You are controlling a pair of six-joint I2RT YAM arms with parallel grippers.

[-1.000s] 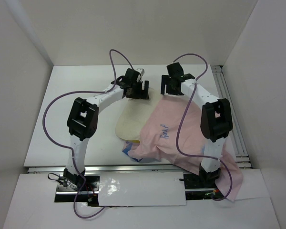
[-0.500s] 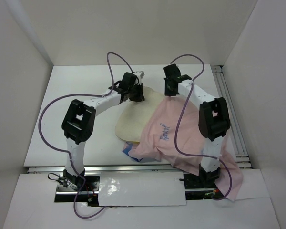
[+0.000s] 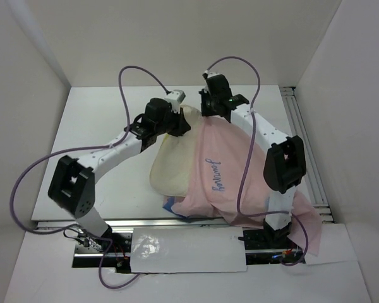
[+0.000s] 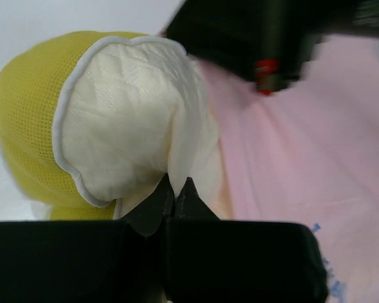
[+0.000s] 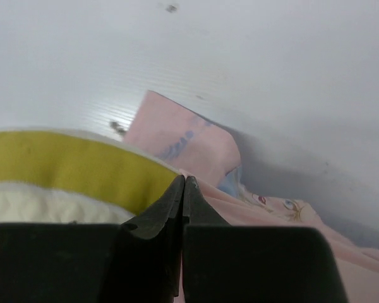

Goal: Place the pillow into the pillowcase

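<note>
Pillow partly under pink pillowcase
Left gripper pinches the pillow's edge; right gripper clamps pillowcase fabric

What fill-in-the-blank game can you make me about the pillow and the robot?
1. The pillowcase lies with its pale ____ side facing up.
2. The pillow has a mesh side coloured ____.
3. The left tool pinching the pillow's edge is ____, not open.

Missing words: pink, yellow, shut.
</note>
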